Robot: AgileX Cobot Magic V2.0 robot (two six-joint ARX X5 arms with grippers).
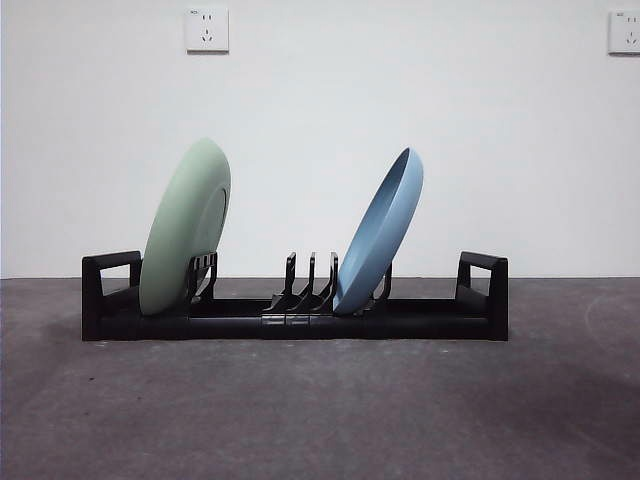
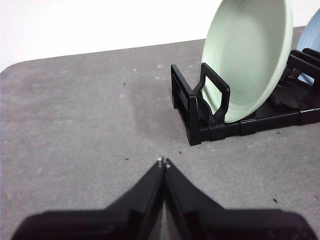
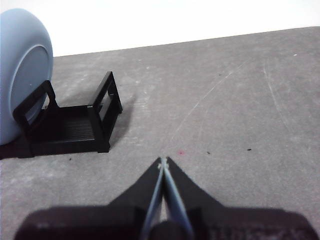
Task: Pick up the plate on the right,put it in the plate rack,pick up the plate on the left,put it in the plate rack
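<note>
The green plate point(image 1: 185, 228) stood at the left end of the plate rack point(image 1: 295, 318), leaning against the prongs beside the blocky loop handle there, its rim down in the rack's base. It looked to me like a light, stiff thing, smooth enough to slip in a pinch (plastic or glazed, I could not say which), and the sensible place to take hold would have been the upper rim, where it rose clear of the prongs.

Three bare prongs stood up in the middle of the rack, between the two plates.

Further right the blue plate point(image 1: 380, 232) leaned the same way, tilted toward the right-hand handle, its lower edge caught among the prongs just right of the middle. I judged it much the same: rigid, thin-rimmed, easy to tip if nudged, best gripped at the top edge.

Neither arm was near them. The left gripper point(image 2: 163, 162) hung over bare grey table point(image 2: 75, 115), its jaws pressed together on nothing, with the rack's left end and the green plate well apart from it. The right gripper point(image 3: 163, 161) was likewise closed and empty, over the table off the rack's right end, the blue plate and its handle a good way off.

With both plates seated, the job looked finished to me.
</note>
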